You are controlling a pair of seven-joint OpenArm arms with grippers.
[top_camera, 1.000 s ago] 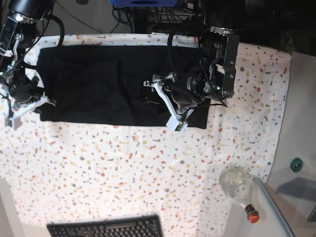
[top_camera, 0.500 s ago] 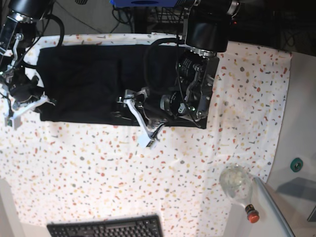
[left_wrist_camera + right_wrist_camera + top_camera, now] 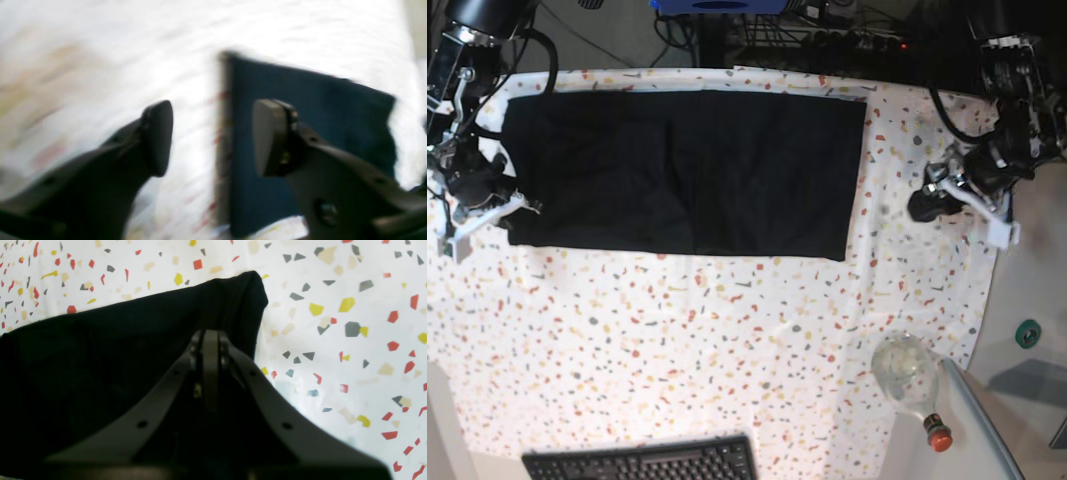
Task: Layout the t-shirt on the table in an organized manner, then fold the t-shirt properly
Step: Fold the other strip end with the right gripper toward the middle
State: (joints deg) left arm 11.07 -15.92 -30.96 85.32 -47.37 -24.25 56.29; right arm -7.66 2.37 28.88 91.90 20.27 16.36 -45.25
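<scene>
My right claw (image 3: pixel 455 236) at nine o'clock of base view: jaws pressed together, hovering over t-shirt (image 3: pixel 677 170) corner; cannot tell if cloth pinched. T-shirt flat, folded into long rectangle, at twelve o'clock on table (image 3: pixel 727 340). My left claw (image 3: pixel 972 205) at three o'clock: jaws partly apart, nothing between, clear of shirt.

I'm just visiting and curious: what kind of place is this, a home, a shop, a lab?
Most likely a robotics lab or test bench. Two robot arms flank a table in speckled cloth where a black t-shirt lies flat, a keyboard sits at the near edge, and cables run behind.
</scene>
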